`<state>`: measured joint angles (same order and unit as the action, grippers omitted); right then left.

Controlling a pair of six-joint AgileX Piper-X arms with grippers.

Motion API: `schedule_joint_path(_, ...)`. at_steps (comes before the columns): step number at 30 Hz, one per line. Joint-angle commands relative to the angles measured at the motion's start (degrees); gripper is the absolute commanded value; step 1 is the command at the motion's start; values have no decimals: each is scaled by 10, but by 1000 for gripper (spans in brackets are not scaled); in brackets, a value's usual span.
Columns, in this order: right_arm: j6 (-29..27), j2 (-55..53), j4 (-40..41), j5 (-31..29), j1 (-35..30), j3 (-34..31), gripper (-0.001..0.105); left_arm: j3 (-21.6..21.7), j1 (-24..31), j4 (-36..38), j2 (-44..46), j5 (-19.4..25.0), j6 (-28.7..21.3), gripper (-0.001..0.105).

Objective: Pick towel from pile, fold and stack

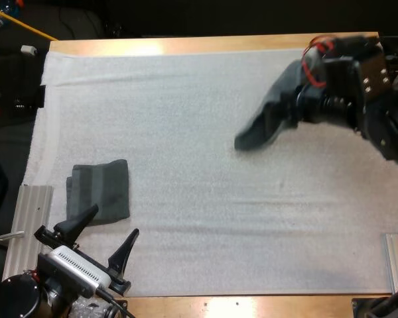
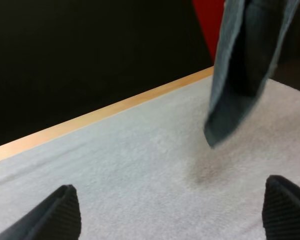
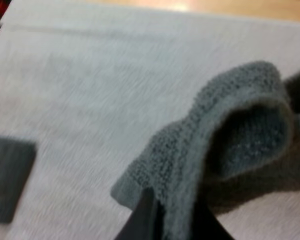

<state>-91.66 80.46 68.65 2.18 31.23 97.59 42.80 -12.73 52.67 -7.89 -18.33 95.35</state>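
1. Our right gripper (image 1: 293, 106) is clenched on a dark grey-green towel (image 1: 257, 127).
2. This held towel hangs off the white mat (image 1: 186, 112) over its far right part. In the left wrist view its lower tip is clear of the surface.
3. Our left gripper (image 1: 113, 222) is released, with its fingers spread wide and gripping nothing, at the mat's near left corner.
4. A folded towel (image 1: 99, 192) lies flat on the mat just ahead of the left gripper, well apart from the held towel.
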Motion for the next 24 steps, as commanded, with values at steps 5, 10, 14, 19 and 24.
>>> schedule_joint_path(5, 39, -2, -14, -24, 64, -34, 0, 4, -2, -1, -2, -9, 4, 71)
schedule_joint_path(10, 83, -2, -58, -50, 107, -68, 0, 4, -2, -1, -2, -9, 4, 71)
schedule_joint_path(14, 85, 11, -26, -48, 108, -91, 27, 4, -2, -1, -2, -9, 4, 71)
schedule_joint_path(19, 53, 21, 2, -68, 88, -157, 89, 4, -2, -1, -2, -9, 4, 71)
schedule_joint_path(24, 47, 21, 39, -83, 70, -196, 77, 4, -2, -1, -2, -9, 4, 71)
